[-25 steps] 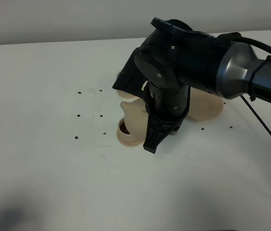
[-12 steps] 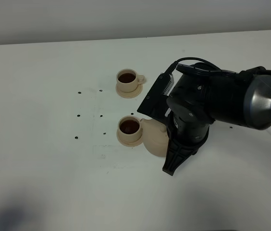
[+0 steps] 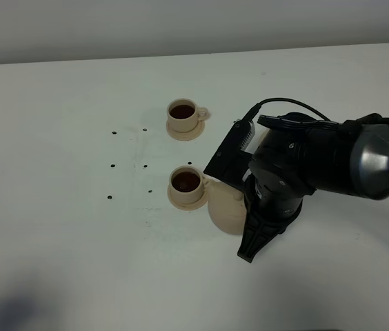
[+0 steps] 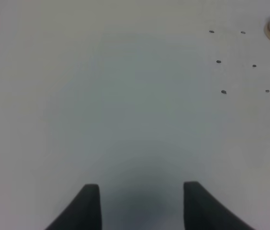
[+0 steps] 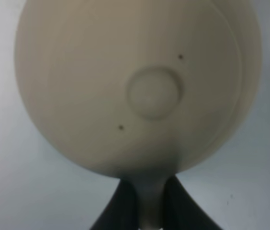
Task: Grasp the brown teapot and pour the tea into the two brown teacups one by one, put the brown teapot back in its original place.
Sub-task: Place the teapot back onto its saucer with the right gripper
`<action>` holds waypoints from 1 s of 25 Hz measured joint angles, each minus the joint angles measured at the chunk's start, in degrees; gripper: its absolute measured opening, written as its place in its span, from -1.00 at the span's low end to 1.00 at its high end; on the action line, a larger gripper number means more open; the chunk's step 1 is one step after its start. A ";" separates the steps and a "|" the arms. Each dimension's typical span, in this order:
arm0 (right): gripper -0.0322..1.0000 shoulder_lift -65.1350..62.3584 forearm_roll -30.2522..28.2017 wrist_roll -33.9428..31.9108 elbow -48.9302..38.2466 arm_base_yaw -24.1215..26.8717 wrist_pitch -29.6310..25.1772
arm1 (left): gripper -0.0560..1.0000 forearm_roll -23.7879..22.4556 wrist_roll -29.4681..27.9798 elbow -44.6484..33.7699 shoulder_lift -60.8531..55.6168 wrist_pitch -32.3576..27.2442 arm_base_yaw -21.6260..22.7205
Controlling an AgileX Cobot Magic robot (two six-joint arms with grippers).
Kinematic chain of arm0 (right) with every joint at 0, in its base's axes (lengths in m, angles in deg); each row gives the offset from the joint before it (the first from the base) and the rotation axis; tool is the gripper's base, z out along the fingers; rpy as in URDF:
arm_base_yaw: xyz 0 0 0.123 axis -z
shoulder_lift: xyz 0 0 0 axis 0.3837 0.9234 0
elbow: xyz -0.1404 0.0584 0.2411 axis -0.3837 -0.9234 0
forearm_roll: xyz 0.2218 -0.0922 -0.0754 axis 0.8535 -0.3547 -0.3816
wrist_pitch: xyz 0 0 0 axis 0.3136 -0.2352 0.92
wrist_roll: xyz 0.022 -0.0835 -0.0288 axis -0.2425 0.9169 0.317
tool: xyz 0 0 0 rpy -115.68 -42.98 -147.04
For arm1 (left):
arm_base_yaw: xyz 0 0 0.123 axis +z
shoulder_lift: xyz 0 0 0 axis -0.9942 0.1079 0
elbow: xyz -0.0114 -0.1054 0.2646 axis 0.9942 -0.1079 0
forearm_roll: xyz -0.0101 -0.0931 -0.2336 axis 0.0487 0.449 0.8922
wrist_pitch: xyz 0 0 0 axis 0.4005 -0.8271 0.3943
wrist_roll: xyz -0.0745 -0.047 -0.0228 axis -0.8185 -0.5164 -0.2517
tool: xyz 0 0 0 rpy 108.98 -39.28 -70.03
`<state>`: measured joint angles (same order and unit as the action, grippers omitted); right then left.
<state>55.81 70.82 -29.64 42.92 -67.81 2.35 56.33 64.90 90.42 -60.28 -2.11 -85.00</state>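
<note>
— Where pinched by the handle in the right gripper (image 5: 147, 203), teapot (image 3: 227, 207) held just beside the near cup (image 3: 186, 183), right of it.
— And the cups?
— Both dark with tea, on small saucers; far cup (image 3: 183, 112) well behind. Teapot lid and knob fill the right wrist view.
— Left gripper (image 4: 140, 203)?
— Spread over bare white table (image 4: 125, 96), holding nothing. Big saucer partly visible behind the right arm (image 3: 318, 162).

Bulky black-and-grey right arm (image 3: 318, 162), glossy rounded casing, black cable looping just behind the black wedge-fingered right gripper (image 5: 146, 203).
</note>
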 joint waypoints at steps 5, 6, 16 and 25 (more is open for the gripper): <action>-0.75 1.67 0.05 -0.03 -0.07 0.00 0.12 | -0.09 0.00 0.00 0.00 0.00 0.00 0.00; -0.75 1.67 0.05 -0.03 -0.07 0.00 0.12 | -0.09 0.00 0.00 0.00 0.00 0.00 0.00; -0.75 -3.47 -0.98 -0.07 -0.02 3.97 -2.06 | -0.09 0.00 -0.04 0.00 0.00 0.00 0.00; -0.75 -4.70 -1.24 1.11 2.96 13.23 -2.13 | -0.09 0.00 -0.04 0.00 0.00 0.00 0.00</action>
<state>51.10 69.58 -28.53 45.88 -54.58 0.23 56.33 64.86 90.42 -60.28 -2.11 -85.00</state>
